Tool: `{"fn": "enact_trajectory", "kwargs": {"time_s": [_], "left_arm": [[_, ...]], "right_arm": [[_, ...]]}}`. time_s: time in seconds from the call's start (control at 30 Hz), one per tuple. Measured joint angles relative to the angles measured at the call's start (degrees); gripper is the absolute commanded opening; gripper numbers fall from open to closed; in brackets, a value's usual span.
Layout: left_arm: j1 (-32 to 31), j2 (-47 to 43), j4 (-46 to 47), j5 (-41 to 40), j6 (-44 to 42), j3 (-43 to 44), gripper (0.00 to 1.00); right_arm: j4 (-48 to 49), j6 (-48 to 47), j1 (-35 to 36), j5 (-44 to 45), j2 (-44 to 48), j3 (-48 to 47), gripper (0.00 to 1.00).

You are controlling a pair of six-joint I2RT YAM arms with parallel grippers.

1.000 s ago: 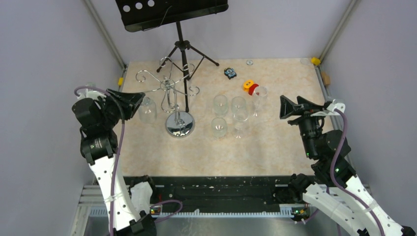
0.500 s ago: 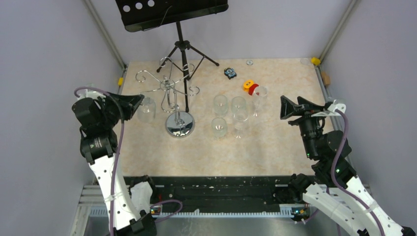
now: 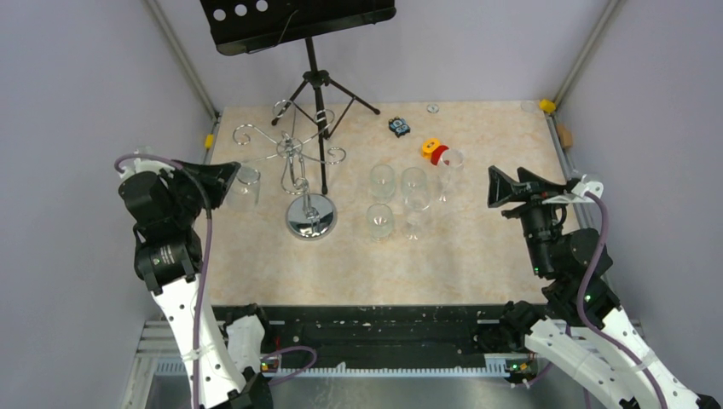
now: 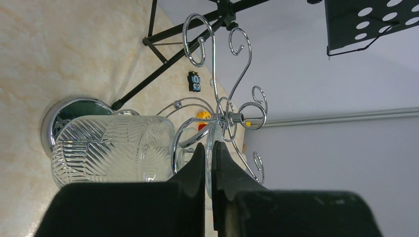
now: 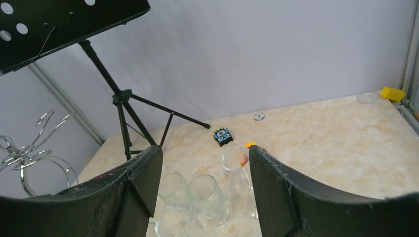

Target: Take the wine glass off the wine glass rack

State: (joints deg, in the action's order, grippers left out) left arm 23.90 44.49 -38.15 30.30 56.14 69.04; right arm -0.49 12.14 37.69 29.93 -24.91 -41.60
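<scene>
The wine glass rack [image 3: 311, 216] is a chrome wire stand with a round mirrored base and curled arms, at the table's left middle. It also shows in the left wrist view [image 4: 230, 117] and at the left edge of the right wrist view [image 5: 29, 148]. A patterned wine glass [image 3: 245, 183] hangs upside down in the air left of the rack. My left gripper [image 3: 228, 175] is shut on its thin foot [image 4: 208, 147], and the bowl [image 4: 113, 148] is beside a chrome loop. I cannot tell whether the stem touches it. My right gripper [image 3: 493, 187] is open and empty at the right [image 5: 205, 150].
Several glasses [image 3: 396, 200] and a tall flute [image 3: 449, 166] stand right of the rack. A black tripod music stand [image 3: 294, 21] rises at the back. A small blue toy [image 3: 399, 126] and an orange-red piece [image 3: 433, 150] lie behind the glasses.
My left gripper has moved only slightly to the left with the wine glass, away from the rack's post. The right arm has barely moved.
</scene>
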Motion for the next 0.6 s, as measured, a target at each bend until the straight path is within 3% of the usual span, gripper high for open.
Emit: {"fn": "enact_trajectory", "kwargs": {"time_s": [0.6], "left_arm": [[0.0, 3.0, 10.3, 0.3, 4.2, -3.3, 0.0]], "right_arm": [[0.0, -0.6, 0.0, 0.5, 0.6, 0.0, 0.66]]}}
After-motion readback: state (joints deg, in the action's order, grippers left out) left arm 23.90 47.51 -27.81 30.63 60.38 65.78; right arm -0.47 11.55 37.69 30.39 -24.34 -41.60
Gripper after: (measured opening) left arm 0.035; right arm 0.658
